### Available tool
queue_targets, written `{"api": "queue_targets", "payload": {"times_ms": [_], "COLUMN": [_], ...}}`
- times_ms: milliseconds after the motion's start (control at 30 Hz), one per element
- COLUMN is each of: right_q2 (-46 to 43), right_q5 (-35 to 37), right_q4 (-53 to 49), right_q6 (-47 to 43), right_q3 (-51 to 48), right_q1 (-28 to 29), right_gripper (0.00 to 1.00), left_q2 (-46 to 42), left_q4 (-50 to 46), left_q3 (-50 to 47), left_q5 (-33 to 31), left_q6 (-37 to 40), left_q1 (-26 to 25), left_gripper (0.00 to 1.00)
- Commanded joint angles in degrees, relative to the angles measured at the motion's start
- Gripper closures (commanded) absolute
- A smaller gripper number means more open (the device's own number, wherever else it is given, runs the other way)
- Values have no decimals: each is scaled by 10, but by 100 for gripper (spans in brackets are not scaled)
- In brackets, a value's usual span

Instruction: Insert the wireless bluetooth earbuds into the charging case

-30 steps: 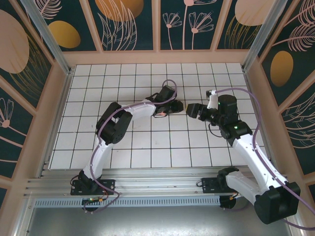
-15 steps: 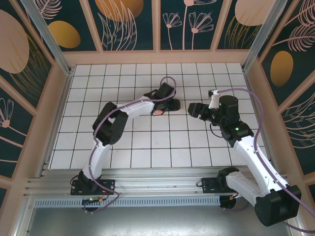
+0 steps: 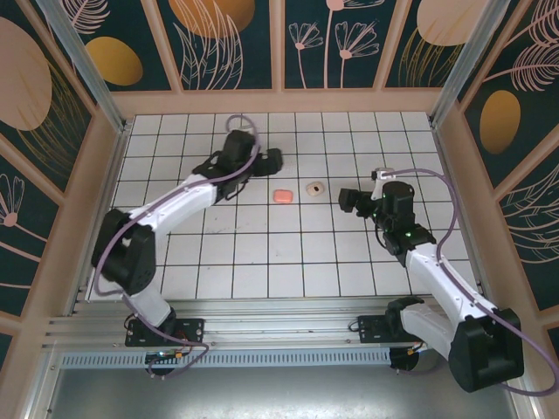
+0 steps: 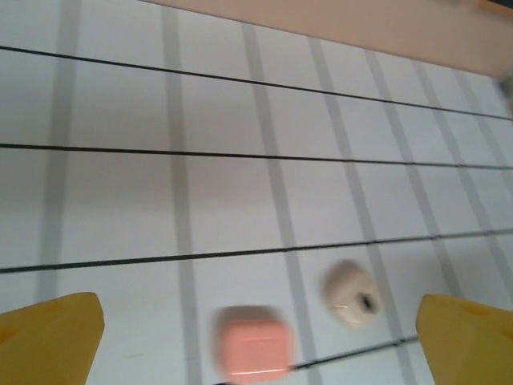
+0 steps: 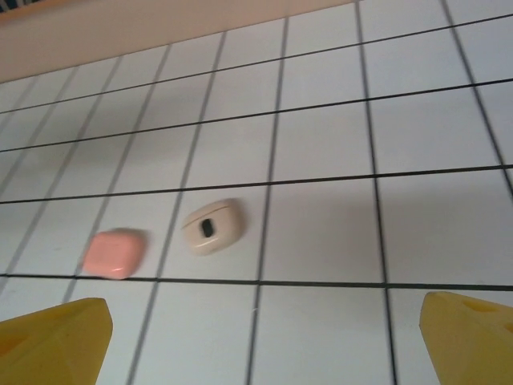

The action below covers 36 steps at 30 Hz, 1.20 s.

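Fingers [image 4: 50, 337] of left gripper [image 3: 269, 160] wide, empty; right gripper [image 3: 347, 199] same. Case [image 3: 282, 196] lies shut on tiles [image 3: 218, 262] between them, just beside pink object [image 3: 315, 187]. Step seems retreat: lift left up, away, fast, draw right away, lower, not brush case.

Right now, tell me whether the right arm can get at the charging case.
Probably yes. The right gripper is open and faces the charging case; nothing lies between them.
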Motion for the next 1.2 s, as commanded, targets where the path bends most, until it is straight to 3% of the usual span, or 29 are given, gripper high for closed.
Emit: {"api": "queue_targets", "payload": {"times_ms": [0,133,367,500,767,1033,1167], "right_q2": [20,42,61,80,151,183,188], "right_q5": [56,61,88,35,-10,-32,-57], "right_q4": [117,197,284,425,561,551,617], "right_q6": [-52,-58,-92,-96,-141,-149,-118], "right_q3": [-36,-80,-131,-199,-216,-189,-210], "right_q1": [-27,-68,-113,-153,-173,-174,-175], "right_gripper": [1,1,1,1,1,1,1], "left_q2": [-59,-135,-223,-234,-242,-338,-357], "left_q4": [32,86,268,385,442,471,554], "left_q3": [-74,-178,-366,-445,-466,-540,-605], "left_q5": [-105,-193,-315,-374,-376,-392,-394], "left_q6": [38,63,85,128,168,204,238], "left_q1": [14,44,104,112,125,126,127], "left_gripper": [1,1,1,1,1,1,1]}}
